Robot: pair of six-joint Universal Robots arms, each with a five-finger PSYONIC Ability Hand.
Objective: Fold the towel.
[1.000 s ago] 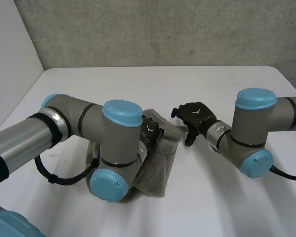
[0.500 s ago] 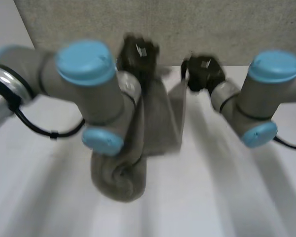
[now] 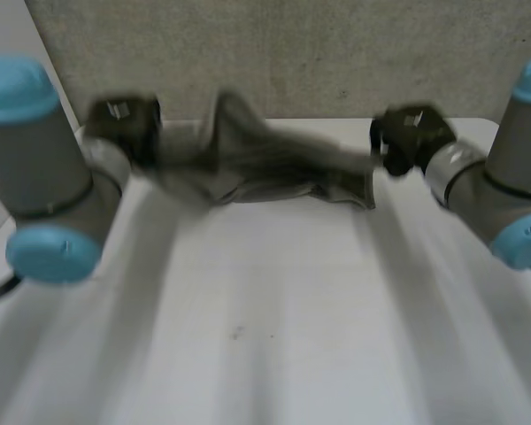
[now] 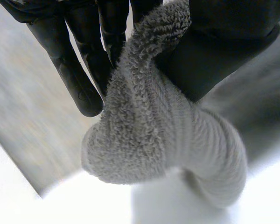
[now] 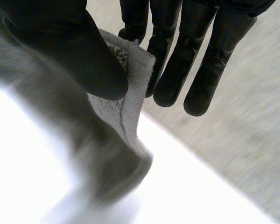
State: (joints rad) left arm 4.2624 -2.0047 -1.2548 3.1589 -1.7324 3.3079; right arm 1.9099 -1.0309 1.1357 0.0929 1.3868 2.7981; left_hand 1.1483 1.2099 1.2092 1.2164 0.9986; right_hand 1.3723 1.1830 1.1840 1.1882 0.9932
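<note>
Lifted towel (image 3: 274, 173) off table (image 3: 248, 336), stretched it btwn L hand (image 3: 124, 124) & R hand (image 3: 409, 137); moved both up, wide apart vs 1 s ago.

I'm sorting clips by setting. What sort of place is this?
Probably a robot lab or test bench, not a home: a white table against a plain grey wall, with the robot's left hand and right hand holding one grey towel up between them.

The towel (image 3: 265, 168) is strung over the worktop's (image 3: 274, 336) far side at 12 o'clock, one end pinched by the left hand (image 3: 124, 124) at 10 o'clock, the other by the right hand (image 3: 411, 137) at 2 o'clock.
</note>
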